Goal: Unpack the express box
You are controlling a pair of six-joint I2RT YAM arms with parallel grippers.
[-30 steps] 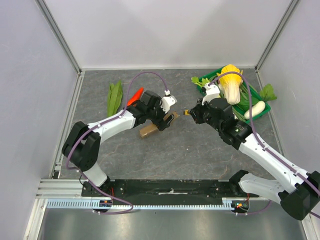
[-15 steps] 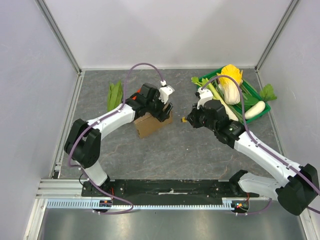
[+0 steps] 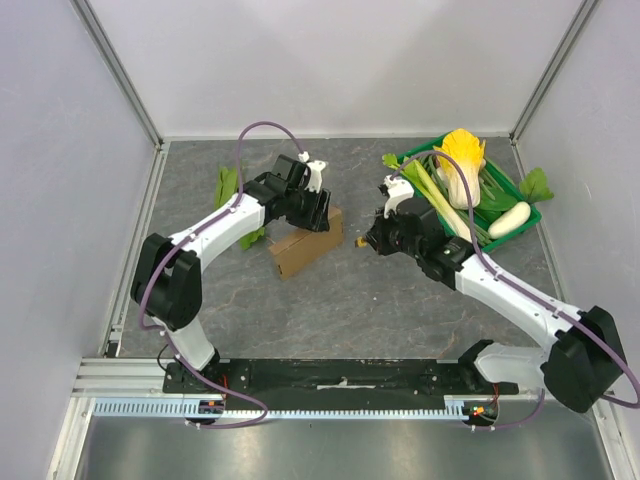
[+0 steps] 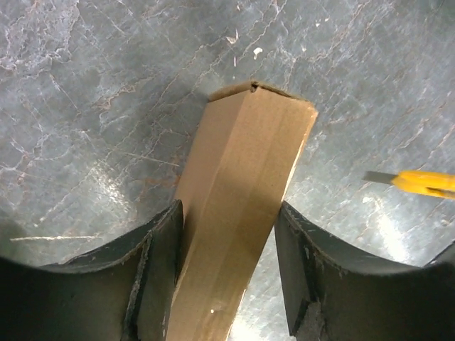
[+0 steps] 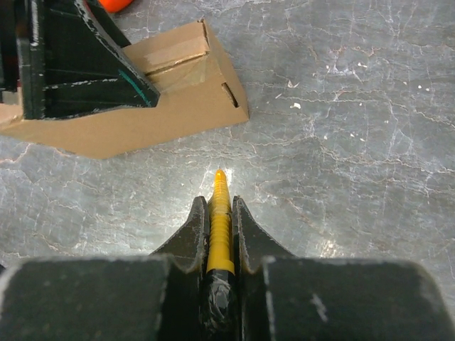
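Observation:
The express box point(image 3: 303, 248), plain brown cardboard with clear tape along its seam, lies on the grey table near the middle. My left gripper point(image 3: 316, 212) sits over its far end. In the left wrist view the express box point(image 4: 242, 185) runs between the fingers of the left gripper point(image 4: 229, 208). One finger lies flat along it and the other fingertip touches its edge. My right gripper point(image 5: 220, 204) is shut on a yellow box cutter point(image 5: 220, 213). The cutter's tip point(image 3: 362, 241) points at the box's right end point(image 5: 213, 92), a short gap away.
A green crate point(image 3: 522, 200) at the back right holds a cabbage point(image 3: 462, 160), a leek point(image 3: 440, 198) and a white radish point(image 3: 508, 220). A leafy green point(image 3: 227, 184) lies at the back left, partly under the left arm. Walls enclose the table on three sides.
The left gripper shifted slightly toward the far side, and more of the box now shows. Its jaws narrowed around the box. The right gripper with the cutter shifted slightly left.

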